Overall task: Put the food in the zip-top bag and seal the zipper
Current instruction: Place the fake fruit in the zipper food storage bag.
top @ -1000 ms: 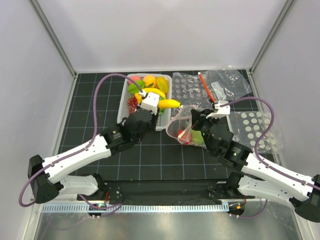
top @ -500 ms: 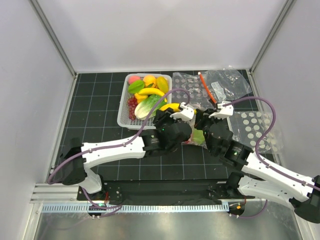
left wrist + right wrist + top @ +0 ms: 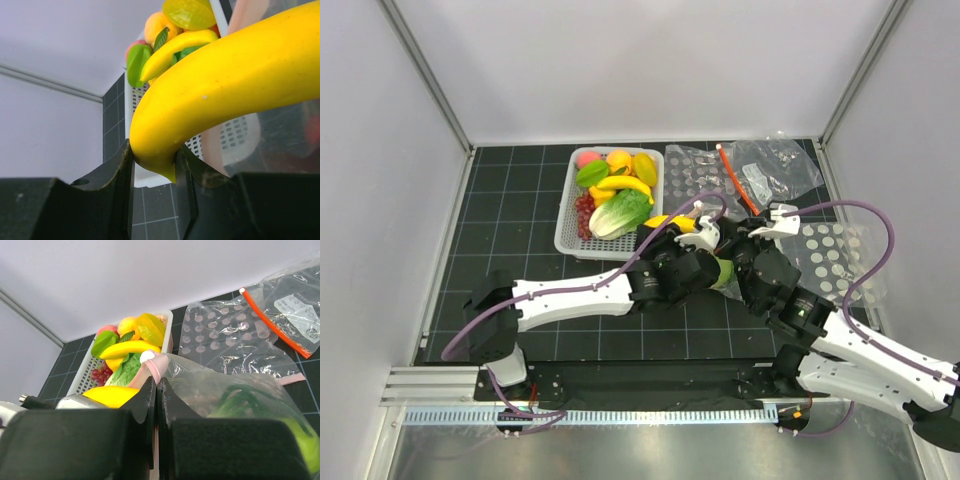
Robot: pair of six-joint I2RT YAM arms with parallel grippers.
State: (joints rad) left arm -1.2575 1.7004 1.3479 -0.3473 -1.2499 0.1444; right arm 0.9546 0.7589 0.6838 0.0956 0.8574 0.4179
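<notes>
My left gripper [image 3: 698, 234] [image 3: 154, 165] is shut on the end of a yellow banana [image 3: 225, 85] [image 3: 665, 222] and holds it at the mouth of the zip-top bag [image 3: 225, 385]. My right gripper [image 3: 738, 244] [image 3: 158, 382] is shut on the bag's pale pink zipper [image 3: 159, 365] and holds that edge up. A green piece [image 3: 722, 272] [image 3: 295, 435] lies inside the bag. More food, including a banana, lettuce [image 3: 620, 212], grapes, a peach and an orange, sits in the white mesh basket [image 3: 563, 225]. Both arms hide most of the bag in the top view.
A second clear bag with an orange-red strip [image 3: 735, 180] [image 3: 272, 322] lies crumpled at the back right. Clear dotted sheets lie behind the bag [image 3: 695, 170] and at the right [image 3: 830, 255]. White walls enclose the black gridded table.
My left arm has carried the banana from the basket rightwards to the bag's mouth. My right gripper has kept its hold on the zipper edge, shifting slightly right.
</notes>
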